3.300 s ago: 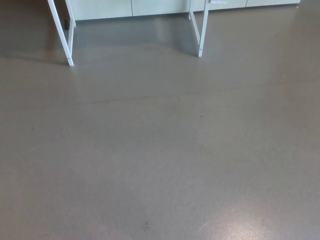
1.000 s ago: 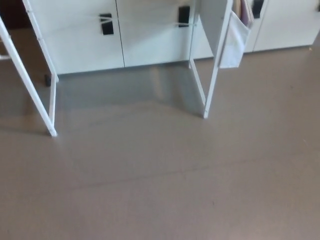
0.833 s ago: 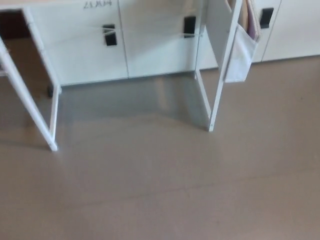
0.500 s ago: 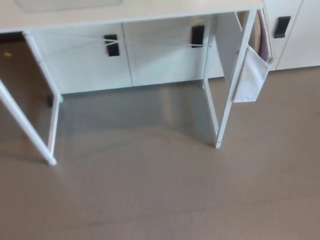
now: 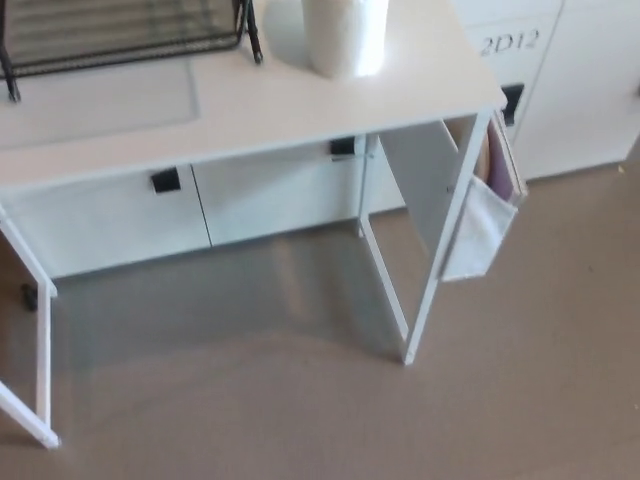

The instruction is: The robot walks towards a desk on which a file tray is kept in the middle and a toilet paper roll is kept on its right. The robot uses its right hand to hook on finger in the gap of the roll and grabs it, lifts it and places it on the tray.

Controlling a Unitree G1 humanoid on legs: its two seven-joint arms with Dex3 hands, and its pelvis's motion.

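A white toilet paper roll (image 5: 345, 35) stands upright on the white desk (image 5: 250, 110), toward its right end, with its top cut off by the picture's upper edge. To its left sits the black wire file tray (image 5: 120, 35), only its lower part showing at the top left. Neither of my hands nor any part of my arms shows in the head view.
The desk has thin white legs (image 5: 435, 280) and a white fabric pocket (image 5: 480, 225) hanging on its right side. White cabinets (image 5: 560, 90) marked 2D12 stand behind it. Grey-brown floor (image 5: 300, 410) fills the lower half of the picture.
The camera has tilted up and moved closer: the desk top, the tray and the roll have come into view, where before only floor, desk legs and cabinets showed.
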